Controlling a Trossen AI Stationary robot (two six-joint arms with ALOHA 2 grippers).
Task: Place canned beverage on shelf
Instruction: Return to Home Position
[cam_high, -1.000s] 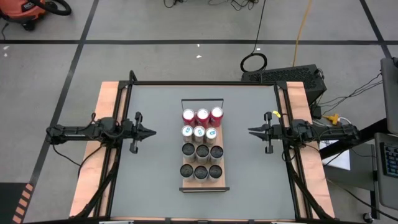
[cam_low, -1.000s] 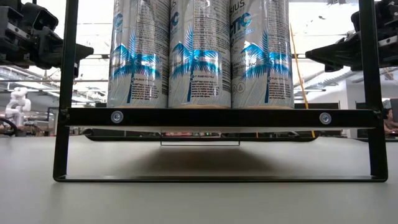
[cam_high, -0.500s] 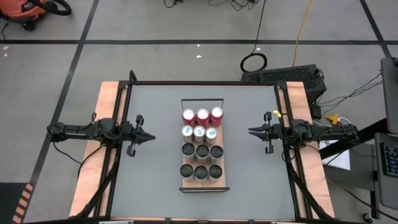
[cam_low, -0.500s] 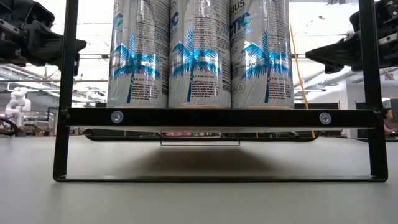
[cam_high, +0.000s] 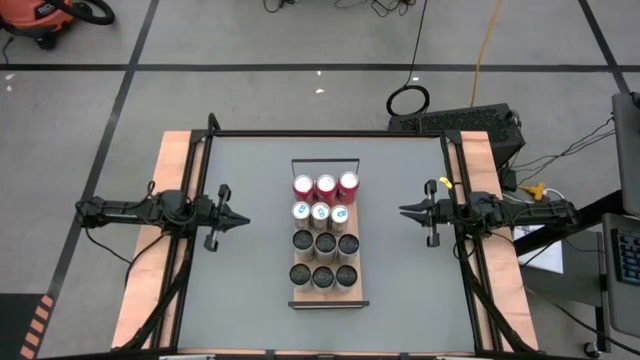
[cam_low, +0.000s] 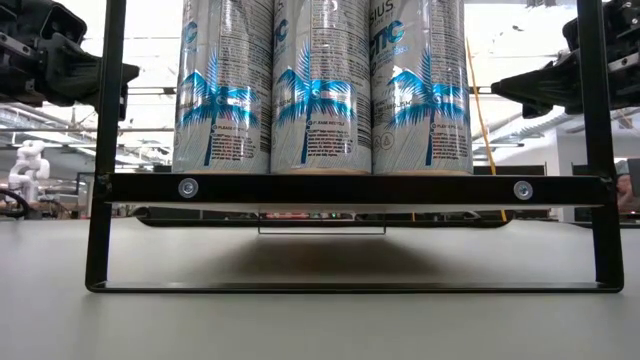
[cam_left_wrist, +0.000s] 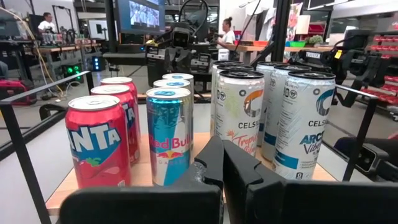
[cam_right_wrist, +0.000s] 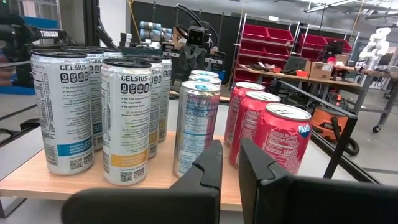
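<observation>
Matte grey tabletop edged by pale wooden side strips, standing on a concrete floor crossed by dark tape lines. An orange shop vacuum sits at the floor's far left, and a coiled cable lies beyond the table's far edge.

At left, the left gripper hangs by the table's left edge, well apart from the cans. Its fingers are drawn together to a point and grip nothing.

At centre is the shelf — a long light-wood board with dark edging, raised on a black metal frame, with a thin wire rail at its far end. It carries four rows of three upright cylindrical cans. From the rail these are red Fanta cans, blue-silver Red Bull cans, then two rows of tall, glossy white Celsius cans.

At right, the right gripper mirrors the left by the table's right edge — fingers likewise closed to a point, empty. Racks of red bins line the room behind.
</observation>
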